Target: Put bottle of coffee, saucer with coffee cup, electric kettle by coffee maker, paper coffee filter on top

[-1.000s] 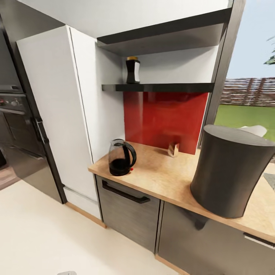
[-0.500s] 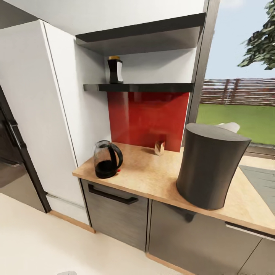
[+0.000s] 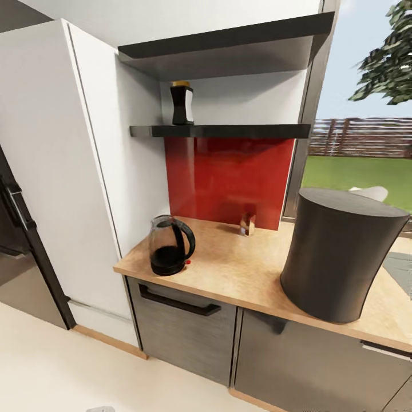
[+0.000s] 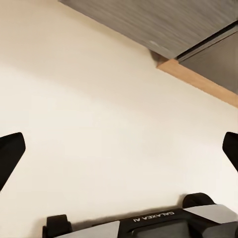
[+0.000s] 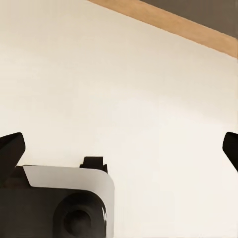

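Note:
The electric kettle (image 3: 170, 246), smoky glass with a black handle, stands at the left end of the kitchen countertop (image 3: 240, 270). Above it, the bottle of coffee (image 3: 182, 103) sits on the black kitchen shelf (image 3: 229, 131). The coffee maker (image 3: 337, 254) is a wide dark grey body at the counter's right, with something white (image 3: 372, 193) just behind it. My left gripper (image 4: 119, 153) and right gripper (image 5: 119, 151) are both open, fingertips far apart, hanging low over pale floor with nothing between them. Saucer, coffee cup and paper coffee filter are out of view.
A small brownish object (image 3: 247, 224) stands by the red backsplash (image 3: 229, 177). A tall white cabinet (image 3: 86, 171) walls the counter's left end, with a dark appliance (image 3: 17, 240) beyond. Grey drawer fronts with a black handle (image 3: 178, 300) sit below. A window (image 3: 360, 154) is at the right.
The whole head picture has shifted, first left and then back right, so the camera has moved. Kettle, bottle and coffee maker stand where they were.

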